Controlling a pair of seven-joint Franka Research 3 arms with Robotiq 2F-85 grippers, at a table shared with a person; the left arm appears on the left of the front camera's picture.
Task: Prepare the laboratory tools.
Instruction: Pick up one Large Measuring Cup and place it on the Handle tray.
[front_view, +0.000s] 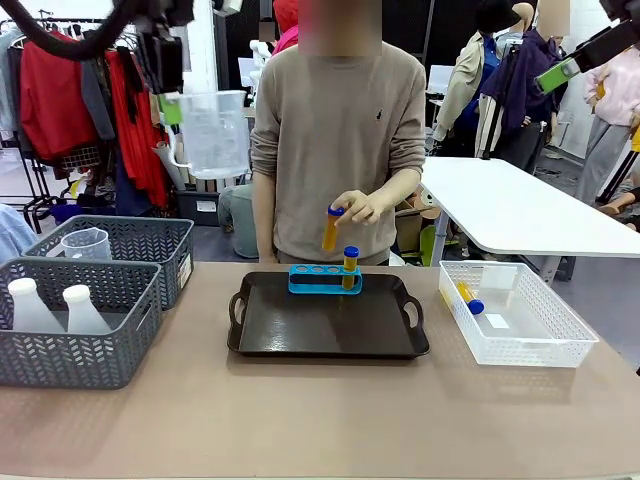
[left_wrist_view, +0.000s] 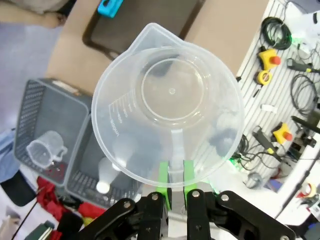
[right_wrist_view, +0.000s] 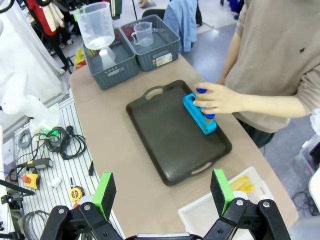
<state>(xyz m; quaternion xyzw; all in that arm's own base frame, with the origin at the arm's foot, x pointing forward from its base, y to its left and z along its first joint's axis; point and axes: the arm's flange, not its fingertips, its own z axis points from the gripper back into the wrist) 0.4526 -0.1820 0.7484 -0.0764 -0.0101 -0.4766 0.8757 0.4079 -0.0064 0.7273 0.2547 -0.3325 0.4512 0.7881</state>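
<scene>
Left wrist view: my left end effector is clamping the beaker by its handle high over the grey baskets, seemingly clearing room as a person's hand is racking a tube; my right end effector is gaping wide.

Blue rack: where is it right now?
Front view: the blue rack sits on the far edge of the black tray, mid-table, right below the person's hand holding a yellow tube.

Below the left gripper, two grey mesh baskets stand side by side on the tan table. Ahead of the right gripper lies a black tray, and a white mesh basket sits just beside one finger.
</scene>
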